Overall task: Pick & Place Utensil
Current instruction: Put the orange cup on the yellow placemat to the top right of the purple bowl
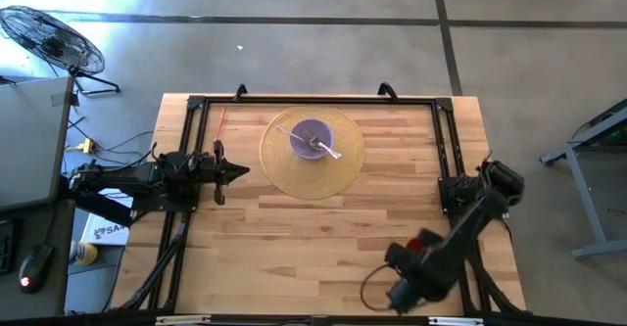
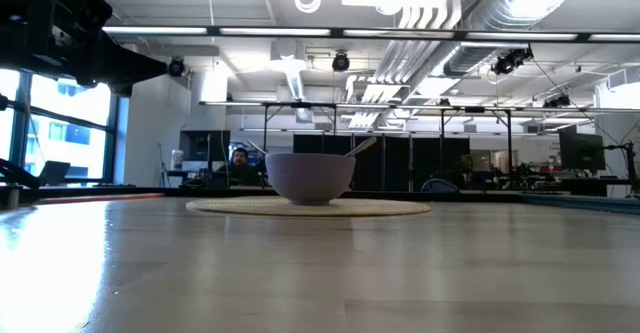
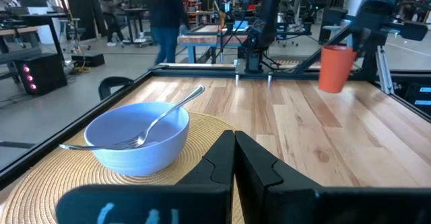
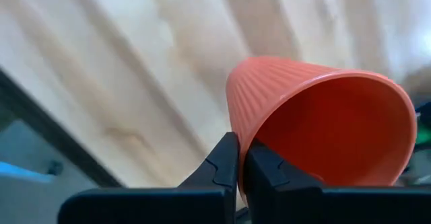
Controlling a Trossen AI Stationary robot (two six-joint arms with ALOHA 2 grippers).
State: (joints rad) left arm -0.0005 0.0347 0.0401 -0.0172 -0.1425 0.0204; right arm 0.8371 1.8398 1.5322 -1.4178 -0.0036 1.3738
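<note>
A pale blue bowl (image 1: 312, 138) stands on a round woven mat (image 1: 279, 169) on the far half of the table. A fork (image 3: 161, 120) and a second utensil (image 1: 331, 151) lie in the bowl, their handles leaning on its rim. One handle (image 2: 362, 145) sticks up above the rim in the low view. My left gripper (image 1: 238, 172) is shut and hovers at the mat's left edge, pointing past the bowl's near side. My right gripper (image 4: 240, 158) is over the table's near right part, shut on a ribbed orange cup (image 4: 316, 116), of which the high view shows only a red bit (image 1: 416, 245). My right gripper pinches the orange cup's wall at the rim (image 4: 236, 126), one finger (image 4: 219, 167) outside and the other (image 4: 269, 173) inside the mouth. Seen from the left wrist, the cup (image 3: 335, 68) is upright with its mouth up. Whether its base touches the table I cannot tell.
A black metal frame (image 1: 201, 106) runs along the table's far, left and right sides. A thin red stick (image 1: 220, 122) lies near the far left corner. Bare wood (image 1: 313, 238) stretches between the mat and the near edge. People move in the room beyond.
</note>
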